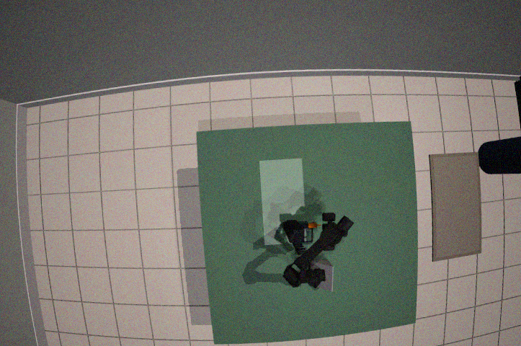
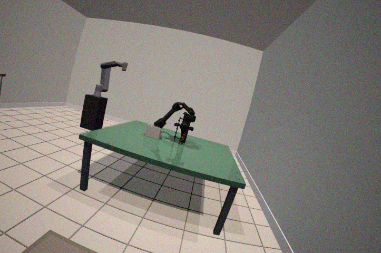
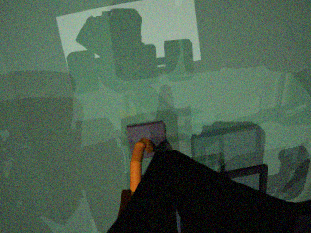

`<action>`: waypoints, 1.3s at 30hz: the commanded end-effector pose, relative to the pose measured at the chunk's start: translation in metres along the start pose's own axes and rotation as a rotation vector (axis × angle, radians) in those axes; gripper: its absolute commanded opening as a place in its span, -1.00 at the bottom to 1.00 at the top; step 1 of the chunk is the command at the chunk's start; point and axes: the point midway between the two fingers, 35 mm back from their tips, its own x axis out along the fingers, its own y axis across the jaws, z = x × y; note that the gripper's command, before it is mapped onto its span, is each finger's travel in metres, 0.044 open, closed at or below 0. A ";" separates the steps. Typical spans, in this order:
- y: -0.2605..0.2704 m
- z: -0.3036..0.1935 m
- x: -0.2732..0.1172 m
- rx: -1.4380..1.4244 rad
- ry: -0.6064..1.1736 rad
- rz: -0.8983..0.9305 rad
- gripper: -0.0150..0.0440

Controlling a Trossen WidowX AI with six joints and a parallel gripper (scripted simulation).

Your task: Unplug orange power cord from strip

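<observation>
My gripper point(image 3: 165, 161) point(image 2: 182, 142) points down with its fingers shut together, and nothing shows between them. The orange cord point(image 3: 136, 167) runs beside the fingers, on their left in the wrist view, up to a small purple block point(image 3: 146, 131). A dark reddish piece point(image 3: 124, 200), perhaps the plug, shows at the finger's left edge; the rest is hidden behind the black fingers. The orange plug or cord also shows in the top view point(image 1: 312, 225) and in the exterior view point(image 2: 183, 137), close beside the gripper. I cannot make out the power strip or whether the plug sits in it.
A thin dark frame point(image 3: 264, 177) point(image 2: 175, 131) stands close to the gripper. A pale box point(image 2: 153, 131) point(image 1: 328, 277) is by the arm's base on the green table point(image 1: 371, 163) point(image 2: 214, 161). Another arm point(image 2: 105, 78) stands on a black pedestal point(image 2: 93, 112) beyond the table.
</observation>
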 end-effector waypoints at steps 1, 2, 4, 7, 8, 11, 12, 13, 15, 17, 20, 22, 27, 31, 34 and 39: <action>0.000 0.008 -0.002 -0.004 -0.005 0.005 -0.49; 0.000 0.009 -0.002 -0.004 -0.005 0.005 -0.49; 0.000 0.013 -0.003 -0.004 -0.005 0.005 -0.49; 0.000 0.018 -0.003 -0.004 -0.004 0.005 -0.49; 0.001 0.019 -0.002 -0.004 -0.004 0.005 -0.49; 0.002 0.022 -0.002 -0.004 -0.004 0.006 -0.49; 0.003 0.023 -0.001 -0.004 -0.004 0.006 -0.49; 0.003 0.023 -0.001 -0.004 -0.004 0.006 -0.49; 0.004 0.023 -0.001 -0.004 -0.004 0.006 -0.49; 0.004 0.023 -0.001 -0.004 -0.004 0.006 -0.49; 0.004 0.023 -0.001 -0.004 -0.004 0.006 -0.49; 0.003 0.023 -0.001 -0.004 -0.004 0.006 -0.49; 0.002 0.023 0.000 -0.004 -0.004 0.006 -0.49; 0.001 0.023 0.000 -0.004 -0.004 0.006 -0.49; 0.001 0.023 0.000 -0.004 -0.004 0.006 -0.49; 0.001 0.023 0.000 -0.004 -0.004 0.006 -0.49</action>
